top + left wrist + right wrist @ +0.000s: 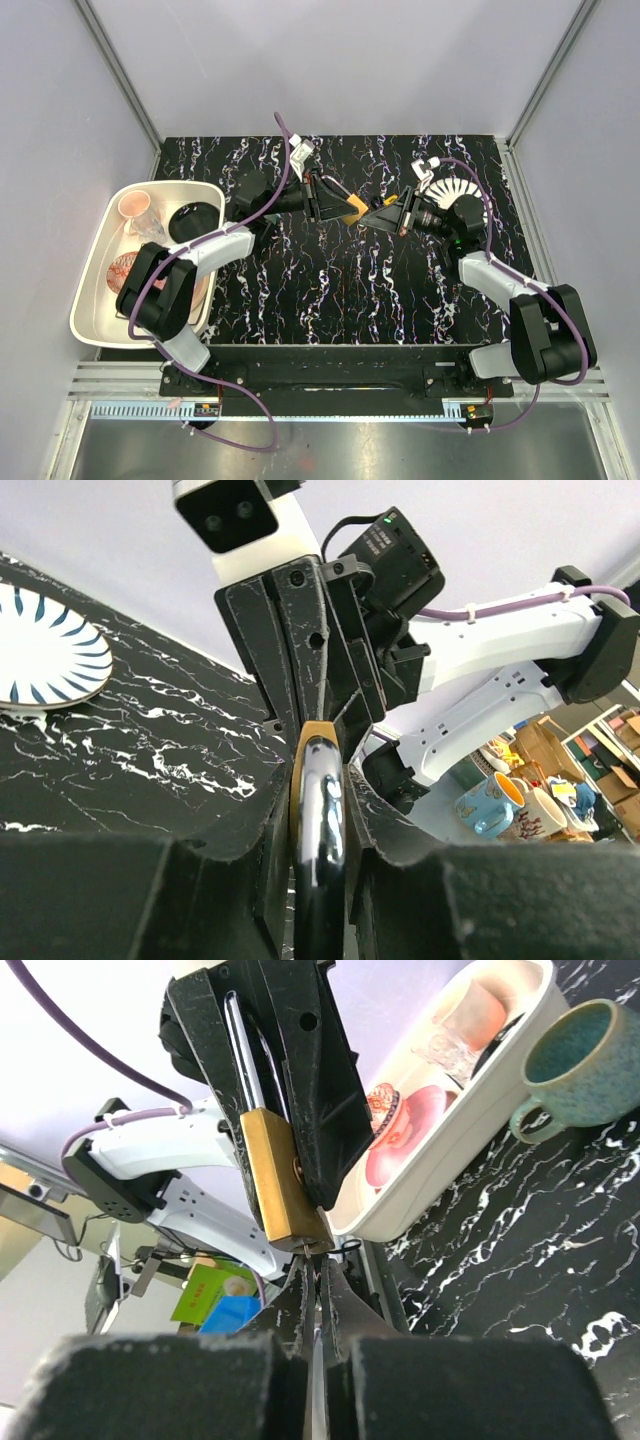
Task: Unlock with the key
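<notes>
A brass padlock (353,208) with a chrome shackle (318,810) hangs above the middle of the table, and my left gripper (332,200) is shut on it, its pads pressing the lock from both sides. The right wrist view shows the brass body (275,1180) with its bottom face toward my right gripper (318,1272). That gripper is shut on the thin key (318,1258), whose tip touches the lock's underside at the keyhole. From above, my right gripper (388,214) faces the left one, nearly tip to tip.
A white tray (85,300) with bowls and a cup stands at the left edge of the black marbled table. A striped plate (455,190) lies at the back right. A blue-green mug (575,1060) sits beside the tray (450,1160).
</notes>
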You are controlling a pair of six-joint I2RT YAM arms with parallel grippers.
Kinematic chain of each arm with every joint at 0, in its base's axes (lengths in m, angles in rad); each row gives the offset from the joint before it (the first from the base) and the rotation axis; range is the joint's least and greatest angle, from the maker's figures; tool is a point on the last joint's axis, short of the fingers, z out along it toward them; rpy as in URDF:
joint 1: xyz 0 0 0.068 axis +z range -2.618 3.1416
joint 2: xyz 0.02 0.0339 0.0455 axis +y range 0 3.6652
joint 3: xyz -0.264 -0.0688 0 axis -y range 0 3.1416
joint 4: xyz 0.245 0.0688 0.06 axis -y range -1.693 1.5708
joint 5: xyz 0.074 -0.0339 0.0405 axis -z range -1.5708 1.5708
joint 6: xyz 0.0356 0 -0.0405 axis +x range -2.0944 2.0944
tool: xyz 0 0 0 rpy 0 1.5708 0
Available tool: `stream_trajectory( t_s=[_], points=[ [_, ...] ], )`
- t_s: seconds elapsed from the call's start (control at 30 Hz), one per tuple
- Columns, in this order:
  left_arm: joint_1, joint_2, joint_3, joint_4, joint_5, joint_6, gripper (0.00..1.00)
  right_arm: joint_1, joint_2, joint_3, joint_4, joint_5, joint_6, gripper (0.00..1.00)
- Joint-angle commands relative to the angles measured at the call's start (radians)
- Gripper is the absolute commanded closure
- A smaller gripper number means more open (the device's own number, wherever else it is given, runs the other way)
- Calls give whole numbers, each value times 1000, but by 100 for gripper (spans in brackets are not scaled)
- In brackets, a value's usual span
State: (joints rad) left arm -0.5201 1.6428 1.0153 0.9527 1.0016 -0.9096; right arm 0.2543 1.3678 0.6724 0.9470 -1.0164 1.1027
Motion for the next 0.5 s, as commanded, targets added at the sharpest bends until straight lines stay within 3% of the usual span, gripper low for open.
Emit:
stream_trajectory(
  t_s=[0.0,0.47],
  points=[
    [-83,-34,22,215,224,-71,100,0,31,30,142,124,121,100],
    [-121,-23,9,372,281,-124,100,-1,79,27,180,130,250,100]
  ],
)
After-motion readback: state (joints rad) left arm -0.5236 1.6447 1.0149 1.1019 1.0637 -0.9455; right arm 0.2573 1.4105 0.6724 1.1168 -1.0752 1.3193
